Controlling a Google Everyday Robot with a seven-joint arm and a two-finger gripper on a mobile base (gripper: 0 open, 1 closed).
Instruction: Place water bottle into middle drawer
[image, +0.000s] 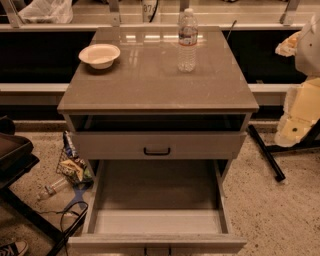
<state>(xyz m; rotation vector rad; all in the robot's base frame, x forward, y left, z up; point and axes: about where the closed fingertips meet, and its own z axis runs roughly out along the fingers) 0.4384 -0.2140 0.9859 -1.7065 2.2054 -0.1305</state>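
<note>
Nearest the camera, the middle drawer (157, 220) is seen pulled fully out at the bottom of the view. Its wide flat tray is open to the camera and its pale front board is cut off by the lower edge. Nothing is seen lying in the tray. Just above it, the upper drawer (115, 145) is seen with its black handle (157, 151) at the middle of its front, and a dark gap is left between this drawer and the top of the bench (150, 82).

On the bench top, the water bottle (187, 41) is found standing upright about midway from front to back, right of centre, with its white cap on and its label band around the upper body. A pale bowl (99, 55) is set on the left side of the same top, well apart from the bottle.

At the right edge, the pale links of the robot arm (302, 107) are seen beside the bench. The gripper (289, 45) is taken to be the pale piece partway down the arm, lower in the view than the bottle, well apart from it and off the bench. Whether it is open or closed cannot be told, and nothing is seen held in it.

On the floor to the left, a wire basket of packets (72, 167) and a label-less clear bottle (51, 189) are seen lying beside the bench.
</note>
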